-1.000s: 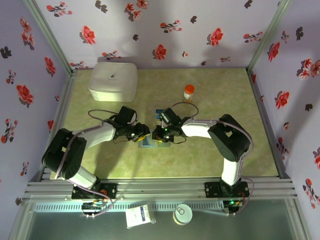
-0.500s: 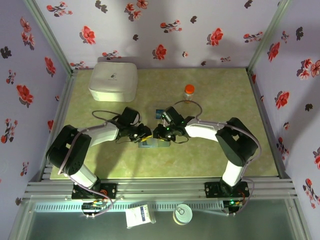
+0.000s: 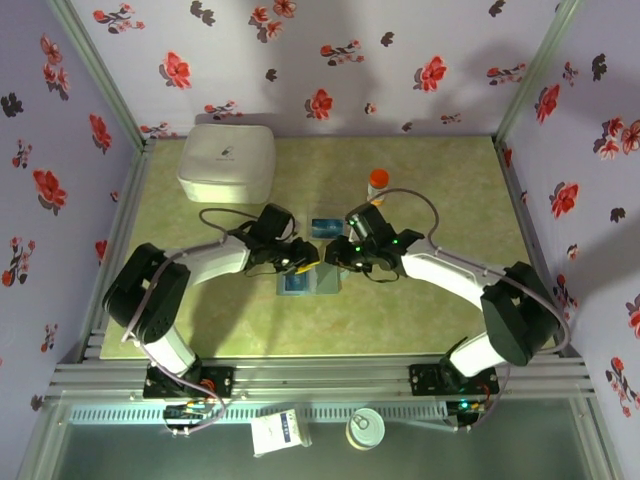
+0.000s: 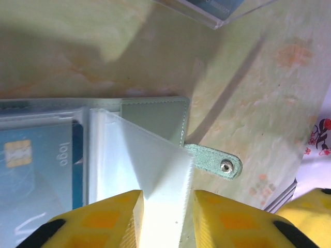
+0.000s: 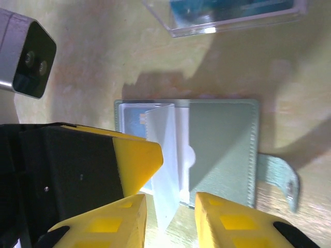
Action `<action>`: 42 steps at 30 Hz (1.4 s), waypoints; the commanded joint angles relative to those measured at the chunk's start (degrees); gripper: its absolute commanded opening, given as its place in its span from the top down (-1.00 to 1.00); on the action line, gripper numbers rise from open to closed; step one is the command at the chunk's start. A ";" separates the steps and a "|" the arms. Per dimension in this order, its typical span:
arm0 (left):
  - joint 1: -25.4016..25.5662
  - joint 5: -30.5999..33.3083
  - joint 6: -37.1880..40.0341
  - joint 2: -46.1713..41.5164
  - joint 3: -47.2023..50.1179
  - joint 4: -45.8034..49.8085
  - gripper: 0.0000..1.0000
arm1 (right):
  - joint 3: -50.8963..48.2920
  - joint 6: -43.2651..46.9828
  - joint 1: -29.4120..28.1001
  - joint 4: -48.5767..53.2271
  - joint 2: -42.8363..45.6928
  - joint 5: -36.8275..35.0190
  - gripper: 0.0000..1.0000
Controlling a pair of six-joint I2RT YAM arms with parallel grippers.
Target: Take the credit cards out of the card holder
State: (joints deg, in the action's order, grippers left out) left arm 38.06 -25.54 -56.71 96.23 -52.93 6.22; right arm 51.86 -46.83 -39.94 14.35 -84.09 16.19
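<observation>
Card holder [image 5: 222,150] lies open by left gripper [image 4: 166,217] and right gripper [image 5: 170,217]; only the left is spread around its sleeve [image 5: 164,155].

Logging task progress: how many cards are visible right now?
2. One blue card sits in a sleeve of the open card holder; a second blue card lies in the clear plastic piece beyond it. More may hide behind other sleeves.

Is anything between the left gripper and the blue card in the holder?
Yes. A clear sleeve leaf stands up between the open fingers of the left gripper. The blue card lies off to its side, flat in the card holder under another clear sleeve layer. No other obstacle is visible.
</observation>
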 commanded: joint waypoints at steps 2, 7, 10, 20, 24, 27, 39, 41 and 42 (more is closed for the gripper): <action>1.52 -0.23 -0.45 3.26 -2.99 1.21 0.33 | -2.16 1.39 1.67 3.18 3.55 -2.20 0.37; 2.18 -0.76 -0.47 5.03 -4.72 1.08 0.20 | -2.80 1.22 2.06 3.62 5.28 -2.34 0.31; 2.11 -0.74 0.12 4.84 -5.32 1.72 0.14 | -2.86 0.95 2.09 3.13 5.00 -1.78 0.29; 1.56 -0.24 1.57 4.59 -6.98 3.71 0.14 | -2.79 0.08 1.71 2.07 3.70 -0.56 0.30; -0.01 0.49 2.17 1.70 -4.45 4.06 0.21 | -2.06 -0.48 0.94 0.55 1.88 0.25 0.32; -1.68 0.56 2.35 -0.85 -1.77 3.98 0.27 | -0.70 -0.59 -0.13 0.24 -0.07 0.32 0.33; -7.80 0.75 3.54 -9.05 8.04 4.42 0.56 | 6.26 -1.68 -4.59 -3.10 -10.97 3.04 0.36; -8.33 0.69 3.97 -9.22 8.68 4.66 0.62 | 7.02 -1.93 -4.95 -3.70 -12.41 3.64 0.36; -8.50 0.72 4.19 -9.14 8.87 4.78 0.65 | 7.49 -2.04 -5.13 -4.04 -13.17 3.92 0.36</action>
State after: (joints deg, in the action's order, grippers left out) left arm 30.22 -25.41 -54.46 88.20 -45.12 9.50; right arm 57.36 -47.64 -44.45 11.97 -95.53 18.57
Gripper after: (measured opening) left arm 0.182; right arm 0.321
